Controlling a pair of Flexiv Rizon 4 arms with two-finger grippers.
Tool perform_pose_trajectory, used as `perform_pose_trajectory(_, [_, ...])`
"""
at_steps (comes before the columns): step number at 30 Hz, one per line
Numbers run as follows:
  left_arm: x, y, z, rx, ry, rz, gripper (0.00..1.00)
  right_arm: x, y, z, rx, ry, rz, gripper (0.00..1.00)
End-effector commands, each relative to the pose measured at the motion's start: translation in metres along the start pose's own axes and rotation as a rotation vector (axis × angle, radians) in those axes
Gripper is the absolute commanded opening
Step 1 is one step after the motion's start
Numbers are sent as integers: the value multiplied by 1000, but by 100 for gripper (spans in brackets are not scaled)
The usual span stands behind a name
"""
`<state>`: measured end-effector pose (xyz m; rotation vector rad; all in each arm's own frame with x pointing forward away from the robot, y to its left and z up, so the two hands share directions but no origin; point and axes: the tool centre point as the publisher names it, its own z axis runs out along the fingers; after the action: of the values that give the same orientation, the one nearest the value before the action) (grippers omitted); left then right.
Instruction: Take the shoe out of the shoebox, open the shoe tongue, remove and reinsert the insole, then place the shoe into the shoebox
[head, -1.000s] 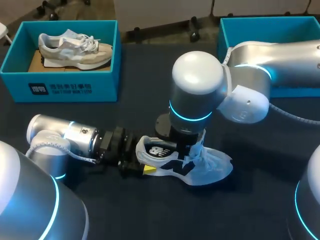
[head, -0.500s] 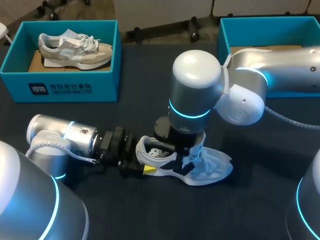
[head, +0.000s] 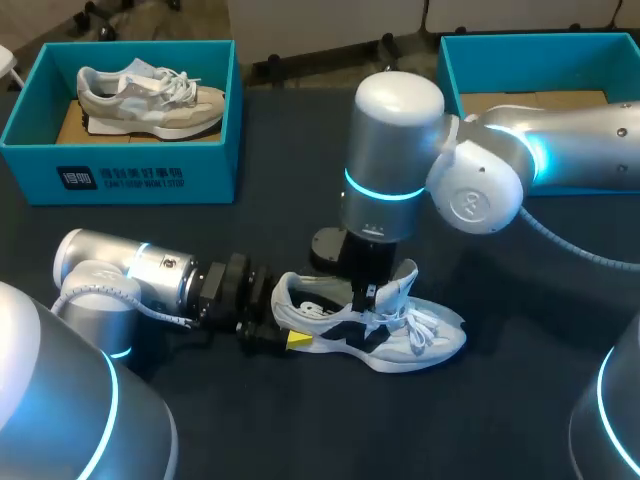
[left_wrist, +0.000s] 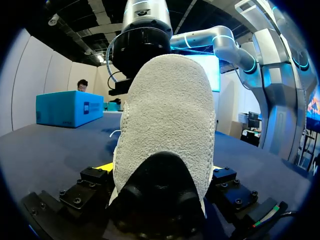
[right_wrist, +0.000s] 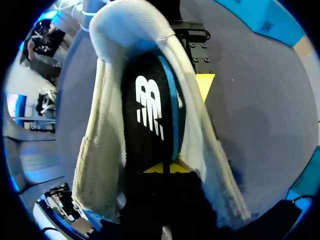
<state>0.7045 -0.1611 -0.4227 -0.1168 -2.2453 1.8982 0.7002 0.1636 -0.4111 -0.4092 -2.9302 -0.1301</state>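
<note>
A white mesh shoe (head: 425, 340) lies on the dark table, toe to the right. My left gripper (head: 290, 320) comes in low from the left, its fingers set wide against both sides of the heel (left_wrist: 165, 115). My right gripper (head: 368, 298) comes straight down into the shoe's mouth. The right wrist view shows its yellow tips (right_wrist: 164, 167) shut at the front end of the black insole (right_wrist: 150, 105), inside the shoe (right_wrist: 97, 150). The tongue (head: 405, 283) stands up beside the right fingers. An open teal shoebox (head: 448, 85) sits at the back right.
A second teal box (head: 120, 170) at the back left holds a beige shoe (head: 150, 95). The right arm's elbow (head: 480, 195) hangs over the table's middle. Bare dark table lies in front of the white shoe.
The right gripper's fingers have closed inside the shoe, and its wrist has come down and shifted slightly right. The tongue now stands higher. The left arm has not moved.
</note>
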Motion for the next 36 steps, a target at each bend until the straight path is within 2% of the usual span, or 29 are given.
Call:
perform_pose_trajectory(1, [-1,2,1,1,-1,0,0,6,-7,15,-17,5,4,0])
perform_pose_trajectory(8, [-1,2,1,1,-1,0,0,19,-12,-5,-59,-44,7,0])
perform_pose_trajectory(12, [-1,2,1,1,-1,0,0,27,-14,-22,-126,-82,-14,0])
perform_pose_trajectory(14, [-1,2,1,1,-1,0,0,30,-14,-29,-128,-102,-13,0])
perform_pose_trajectory(19, [-1,2,1,1,-1,0,0,33,-17,-44,-190,-157,-17,0])
perform_pose_trajectory(29, [-1,2,1,1,-1,0,0,26,-17,-48,-262,-197,-8,0])
perform_pose_trajectory(36, [-1,2,1,1,-1,0,0,22,-8,-51,-261,-204,-18,0])
